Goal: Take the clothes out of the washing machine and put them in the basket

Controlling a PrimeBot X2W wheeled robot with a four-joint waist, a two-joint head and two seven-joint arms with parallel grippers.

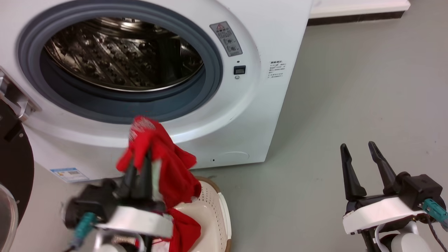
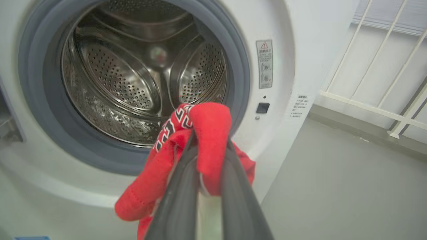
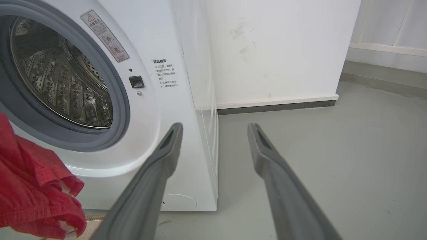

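Facing washer (image 1: 245, 119), porthole open; door (image 1: 14, 164) swung out on robot's L, black frame and a bit of glass at head view's left edge. Grey floor (image 1: 350, 87) runs off to R.

View diffs:
- Head view: gives the layout, with both grippers, the basket (image 1: 210, 206) on floor just in front of washer, and the drum (image 1: 122, 56) seen from above.
- L wrist view: looks nearly straight into drum (image 2: 133, 86); perforated steel, raised paddles, back wall sharp. Adds white railing (image 2: 367, 50) at R, beyond washer (image 2: 277, 110).
- R wrist view: takes washer (image 3: 150, 110) obliquely, so drum (image 3: 60, 86) is a slanted oval. Shows washer's side panel, a white wall (image 3: 283, 50) w/ dark skirting, and text label (image 3: 165, 73) legible as print.

Clothes (image 1: 171, 164): red bundle, out of drum, hanging in front of washer's lower front, above basket. Lower folds reach down into basket beside L wrist. White lettering visible in L wrist view (image 2: 210, 133). In R wrist view a red fold (image 3: 30, 186) sits at lower left.

L gripper (image 1: 140, 159): fingers pinched together on clothes, fabric draped over tips and down both sides; same in its own cam (image 2: 210, 143), fabric wedged betw. fingers.

R gripper (image 1: 357, 145): spread apart, nothing betw. fingers, off to R over floor, well apart from basket. Own cam (image 3: 216, 126) has a clear gap, fingers pointing at washer's corner.
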